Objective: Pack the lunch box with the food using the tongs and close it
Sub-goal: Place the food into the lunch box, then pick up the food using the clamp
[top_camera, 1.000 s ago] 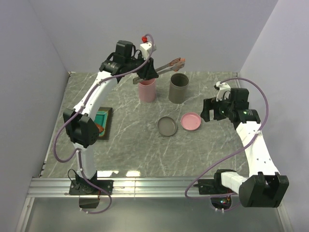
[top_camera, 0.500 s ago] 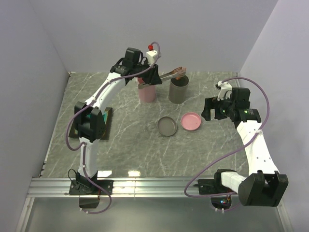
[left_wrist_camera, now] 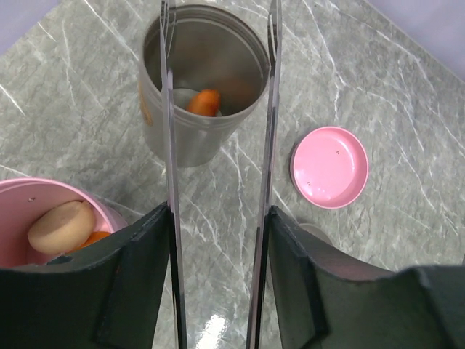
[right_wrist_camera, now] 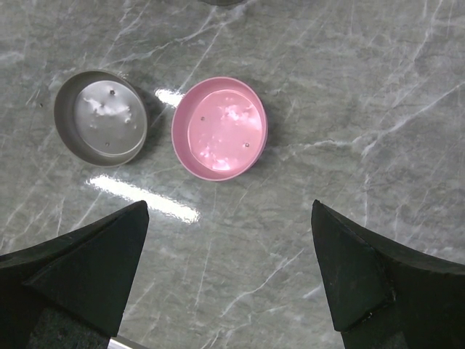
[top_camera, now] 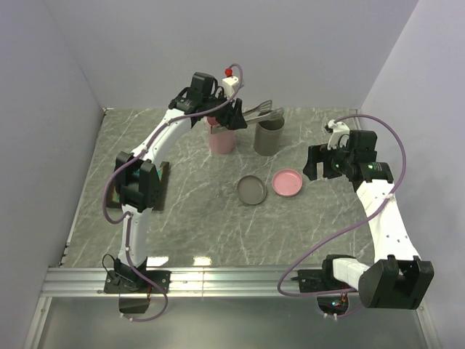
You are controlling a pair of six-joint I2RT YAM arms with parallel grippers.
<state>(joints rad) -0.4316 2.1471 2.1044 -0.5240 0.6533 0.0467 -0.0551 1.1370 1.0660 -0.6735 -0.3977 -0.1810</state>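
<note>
My left gripper (left_wrist_camera: 218, 240) is opening while still holding the tongs (left_wrist_camera: 267, 145), both fingers easing their grip on the two thin arms. The arms stand spread, and the tips hang over the grey metal container (left_wrist_camera: 203, 80) with nothing between them. An orange food piece (left_wrist_camera: 205, 102) and a pale one lie inside that container. The pink container (left_wrist_camera: 109, 214) at the lower left holds a tan ball (left_wrist_camera: 62, 227) and an orange piece. From above, the tongs (top_camera: 261, 111) reach over the grey container (top_camera: 269, 134). My right gripper (right_wrist_camera: 229, 269) hovers open and empty above the table.
A grey lid (top_camera: 252, 190) and a pink lid (top_camera: 288, 182) lie upturned side by side mid-table, just ahead of the right gripper (top_camera: 316, 166). A teal tray (top_camera: 156, 185) sits at the left, partly hidden behind the left arm. Walls close in the back and sides.
The left arm lowered the tongs over the grey container. Their tips have spread apart, and the brownish piece held between them before is gone from the tips. The right arm has stayed still.
</note>
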